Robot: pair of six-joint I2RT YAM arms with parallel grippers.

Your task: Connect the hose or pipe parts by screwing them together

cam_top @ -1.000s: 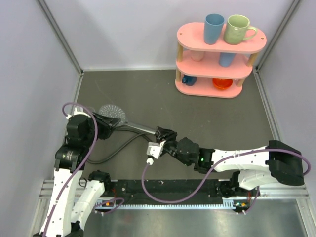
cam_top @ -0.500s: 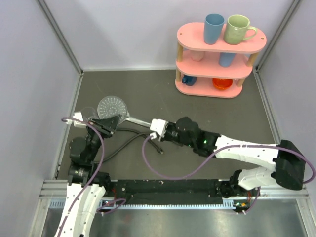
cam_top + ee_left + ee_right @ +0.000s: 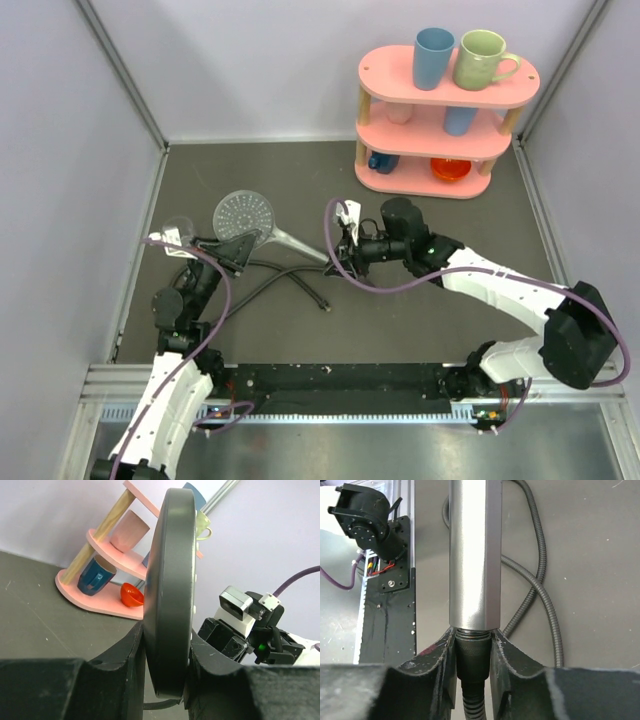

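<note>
Shower head [image 3: 245,213] is off to the left of the table [image 3: 440,290], lifted and tilted. The left gripper [image 3: 232,250] is clamped on its rim. In the left wrist view the disc sits edge-on between the two fingers [image 3: 127,645], no gap, so that grip looks solid. The head is grey with a round perforated face; the straight silver handle [image 3: 295,243] runs right and slightly toward the arms. The hose [image 3: 265,285] is thin, dark grey and corrugated, looping loose on the table under the handle. One end, likely the free one, lies near the middle [image 3: 325,305]. The right gripper [image 3: 345,258] is at the handle's tail. In the right wrist view its fingers [image 3: 447,652] hug the dark hose fitting [image 3: 472,647] on both sides and look to be in contact. How hard they squeeze I can't tell. The fitting sits just short of the handle end with a few rings of thread still showing. My read: the thread is engaged but not fully run in. What's left is probably a few more turns to snug it, then let go. Tightness isn't visible. The pink rack [image 3: 400,188] with mugs stands far right at the back, well apart.
</note>
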